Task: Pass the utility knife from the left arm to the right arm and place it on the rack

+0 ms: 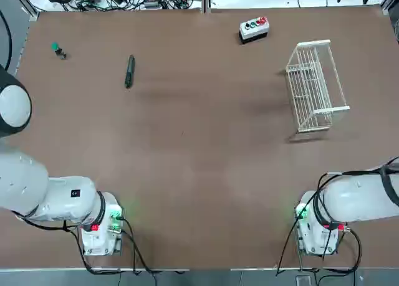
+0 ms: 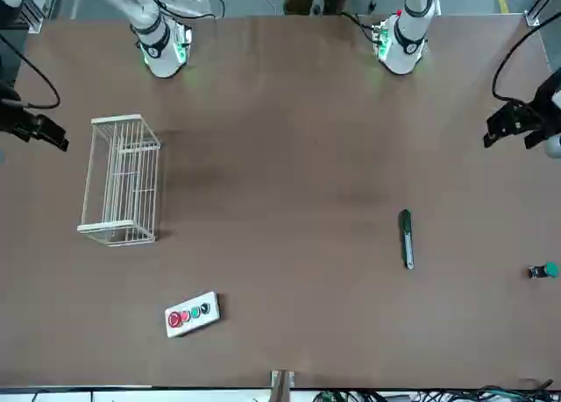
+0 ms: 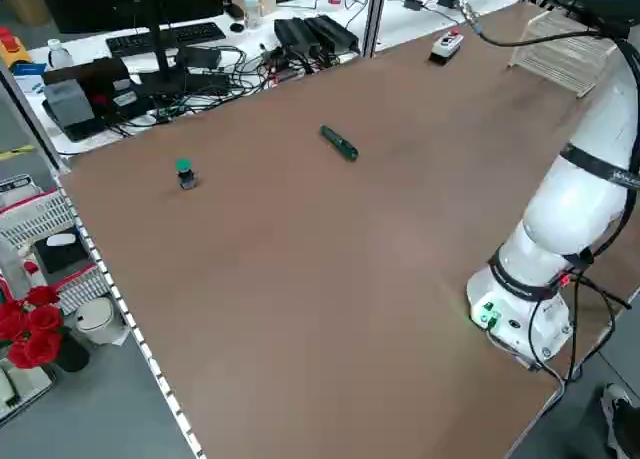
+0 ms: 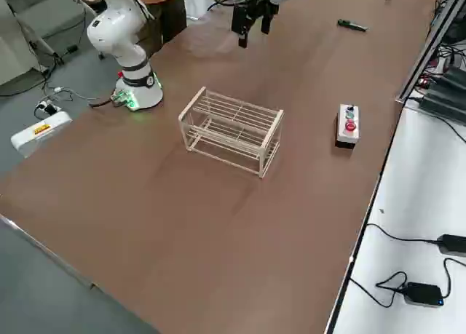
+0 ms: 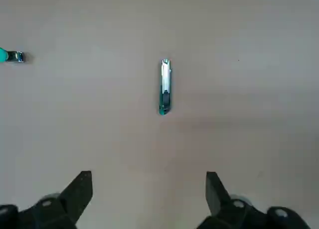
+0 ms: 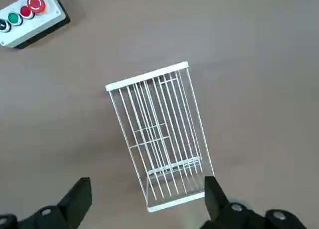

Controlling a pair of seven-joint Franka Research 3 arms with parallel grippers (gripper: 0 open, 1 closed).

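The utility knife (image 1: 129,71) lies flat on the brown table, at the far left, nothing touching it. It also shows as a slim dark-green stick, the knife (image 2: 406,238). My left gripper (image 5: 148,179) hovers high over the table, open and empty, with the knife (image 5: 165,87) well ahead of its fingers. The white wire rack (image 1: 315,86) stands at the far right. My right gripper (image 6: 148,181) hangs open and empty high above the rack (image 6: 159,134). In the front view both grippers show at the table's side edges, the left gripper (image 2: 517,126) and the right gripper (image 2: 39,130).
A small box with coloured buttons (image 1: 254,28) sits at the far middle, left of the rack. A tiny green-capped object (image 1: 58,50) stands near the far left corner. Both arm bases (image 1: 100,227) stand at the near edge. Cables and equipment lie beyond the far edge.
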